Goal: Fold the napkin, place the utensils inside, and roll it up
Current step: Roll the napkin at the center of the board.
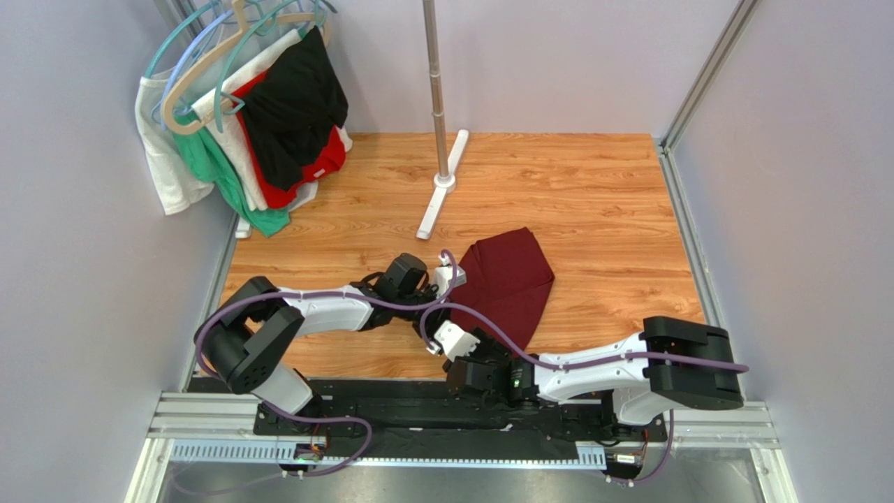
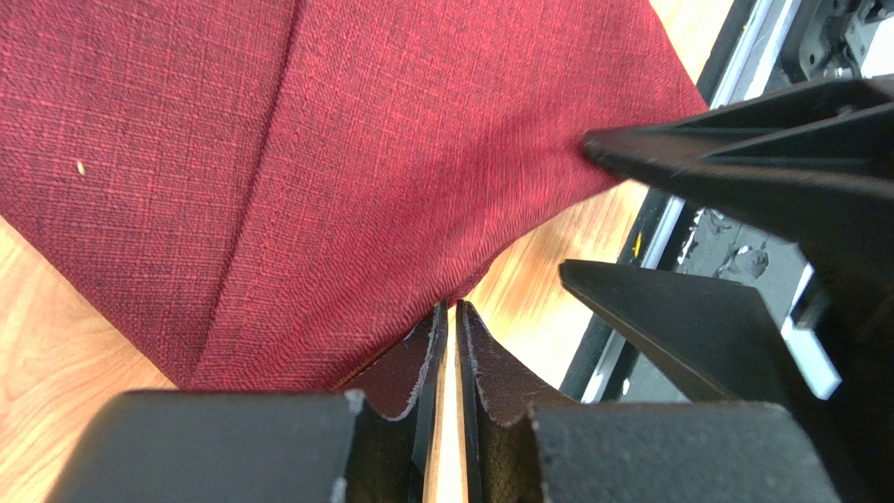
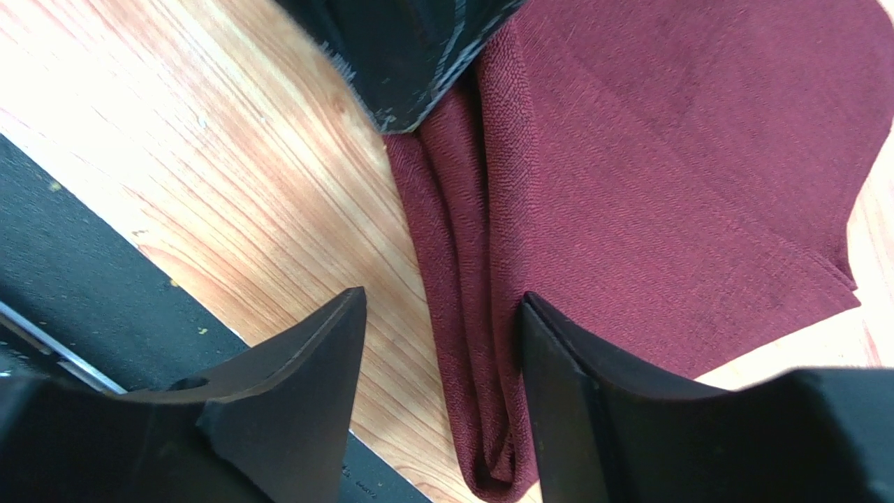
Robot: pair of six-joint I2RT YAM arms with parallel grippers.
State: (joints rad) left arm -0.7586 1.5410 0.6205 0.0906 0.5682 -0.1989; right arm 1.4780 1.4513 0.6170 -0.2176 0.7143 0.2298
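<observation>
Your right gripper [image 3: 441, 299] fills the bottom of its own wrist view. Its two fingers [image 3: 283, 398] are spread wide on either side of a bunched ridge along one edge of the napkin [image 3: 651, 189]. Nothing is gripped there, and I read the stance as lining up to take hold of that ridge. Just beyond, the left gripper [image 3: 404, 105] comes in from the top of that view. Its fingers are pressed nearly together and pinch the other end of the same ridge, so the cloth gathers to a point at their tips. That pinch probably keeps the edge taut so your right side has a firm line to grasp.

The napkin lies on the wooden table [image 1: 588, 199], close in front of the arm bases, with both grippers at its left edge.

Your left wrist view shows what the right one cannot: the pinch up close, and a long crease running across the layered cloth. Only the top view gives you the napkin's whole outline, tapering toward the grippers, and the clothes [image 1: 283, 105] on hangers in the far left corner. No view shows the spoon, so you cannot tell where it is.
</observation>
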